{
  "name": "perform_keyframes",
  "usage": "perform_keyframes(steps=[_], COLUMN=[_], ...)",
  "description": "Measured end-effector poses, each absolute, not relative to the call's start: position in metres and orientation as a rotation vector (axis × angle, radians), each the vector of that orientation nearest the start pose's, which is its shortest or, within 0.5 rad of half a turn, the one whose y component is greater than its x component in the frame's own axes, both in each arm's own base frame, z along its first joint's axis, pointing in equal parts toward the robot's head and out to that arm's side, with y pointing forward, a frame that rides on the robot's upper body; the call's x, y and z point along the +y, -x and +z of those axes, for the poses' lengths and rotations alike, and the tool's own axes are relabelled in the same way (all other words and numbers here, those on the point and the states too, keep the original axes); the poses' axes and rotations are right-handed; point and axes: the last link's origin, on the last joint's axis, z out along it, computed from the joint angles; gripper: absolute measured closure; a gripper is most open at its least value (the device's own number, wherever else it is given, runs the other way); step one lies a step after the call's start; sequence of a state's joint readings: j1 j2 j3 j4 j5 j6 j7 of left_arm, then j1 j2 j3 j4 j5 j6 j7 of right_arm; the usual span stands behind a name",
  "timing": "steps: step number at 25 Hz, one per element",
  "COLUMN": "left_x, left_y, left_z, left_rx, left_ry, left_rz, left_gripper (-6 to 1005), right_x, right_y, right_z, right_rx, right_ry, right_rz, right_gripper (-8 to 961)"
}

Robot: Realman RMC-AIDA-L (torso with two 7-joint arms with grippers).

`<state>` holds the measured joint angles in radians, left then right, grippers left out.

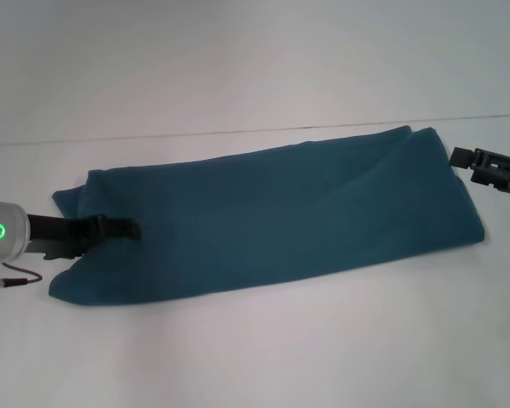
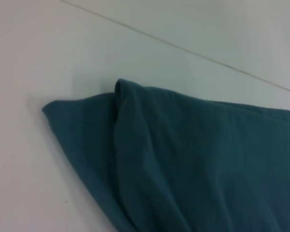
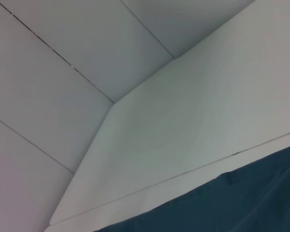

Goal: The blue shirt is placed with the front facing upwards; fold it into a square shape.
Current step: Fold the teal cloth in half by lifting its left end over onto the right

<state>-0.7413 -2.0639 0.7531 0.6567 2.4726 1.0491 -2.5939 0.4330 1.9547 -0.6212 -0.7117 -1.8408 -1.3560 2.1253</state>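
Observation:
The blue shirt [image 1: 272, 212] lies on the white table as a long folded band running from left to right, plain teal side up. My left gripper [image 1: 123, 228] reaches in from the left and rests low over the shirt's left end. My right gripper [image 1: 461, 156] hovers just off the shirt's far right corner, apart from the cloth. In the left wrist view the shirt [image 2: 193, 159] shows a layered, folded end. A strip of the shirt [image 3: 241, 203] fills one corner of the right wrist view.
The white table [image 1: 255, 76] stretches well beyond the shirt on all sides, with a thin seam line [image 1: 195, 133] running across behind it. The right wrist view shows the table's far corner [image 3: 111, 104] and white panelled walls beyond.

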Motion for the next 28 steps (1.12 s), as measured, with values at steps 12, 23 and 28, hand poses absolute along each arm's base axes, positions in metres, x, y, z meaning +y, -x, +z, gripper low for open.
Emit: perform_keyframes(steps=[12, 23, 28], left_x=[0.4192, 0.4205, 0.4229], left_y=[0.2746, 0.2701, 0.2705], left_z=[0.0001, 0.0, 0.0021], left_rx=[-1.719, -1.707, -1.693], left_ry=[1.954, 1.965, 1.953], left_rz=[-0.158, -0.163, -0.171], left_gripper=[406, 767, 886], right_x=[0.3485, 0.3459, 0.3456], right_y=[-0.3257, -0.328, -0.3283], right_z=[0.0938, 0.0927, 0.0926], right_rx=[1.527, 1.544, 1.545], right_ry=[1.986, 1.976, 1.976], right_rz=[0.917, 0.928, 0.928], right_gripper=[25, 26, 26])
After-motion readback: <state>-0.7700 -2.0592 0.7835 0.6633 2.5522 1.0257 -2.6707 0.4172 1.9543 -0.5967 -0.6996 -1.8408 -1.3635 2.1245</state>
